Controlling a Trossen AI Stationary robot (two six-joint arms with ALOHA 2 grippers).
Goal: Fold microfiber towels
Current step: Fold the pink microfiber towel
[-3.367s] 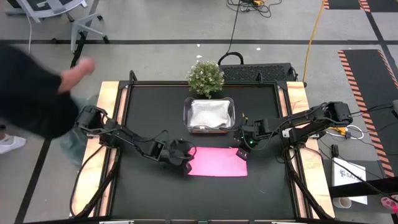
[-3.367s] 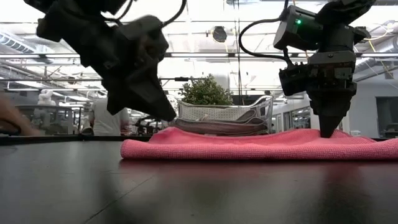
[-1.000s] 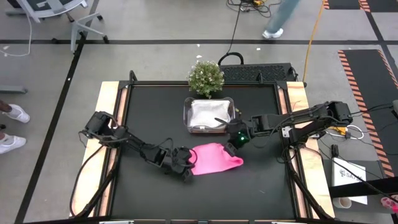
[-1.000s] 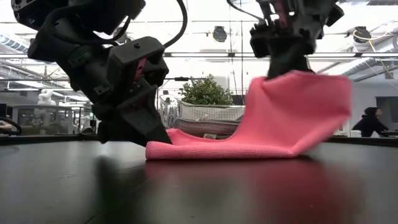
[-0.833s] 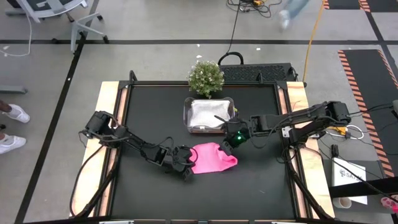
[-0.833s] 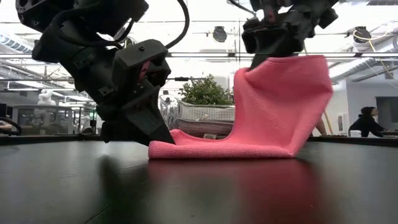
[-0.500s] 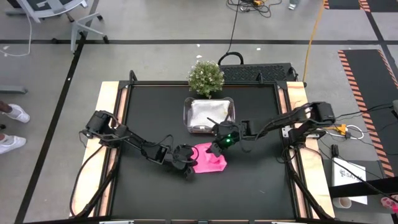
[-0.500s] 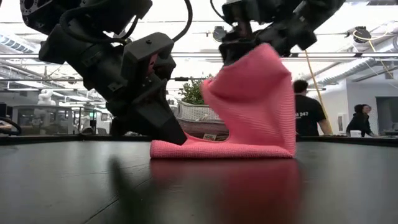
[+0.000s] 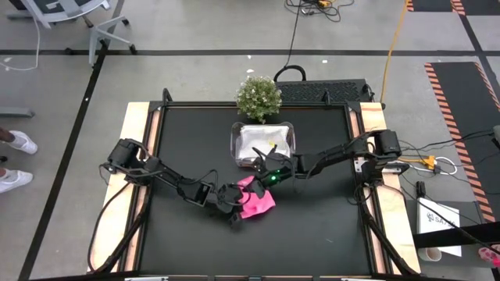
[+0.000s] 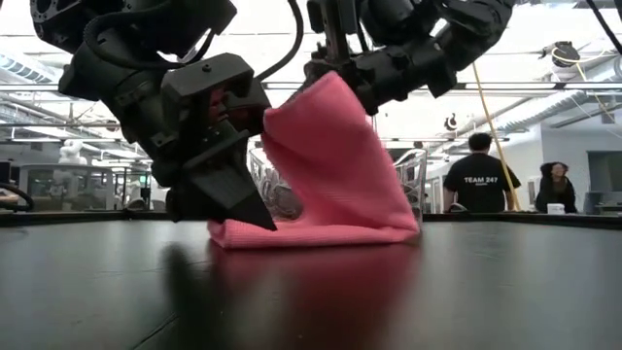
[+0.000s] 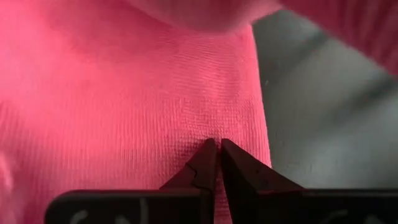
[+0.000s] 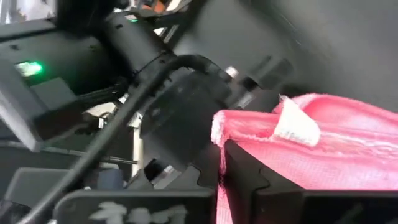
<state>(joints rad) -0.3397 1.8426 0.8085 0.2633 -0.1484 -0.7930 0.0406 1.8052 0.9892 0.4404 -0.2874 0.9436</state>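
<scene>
Left gripper (image 11: 214, 163) pinched shut on pink towel (image 10: 335, 165); right gripper (image 12: 222, 163) clamped its raised edge. Risked slipping, spoiling fold alignment.

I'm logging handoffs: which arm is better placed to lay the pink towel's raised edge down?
The right. Its gripper holds the pink towel edge aloft, above the left gripper, which pins the opposite edge to the table.

Robotics lab or workshop, concrete floor (image 9: 195, 31) with taped lines, striped hazard mat (image 9: 461, 101) at 3 o'clock, trailing cables (image 9: 294, 35), ceiling trusses (image 10: 544, 92)
</scene>
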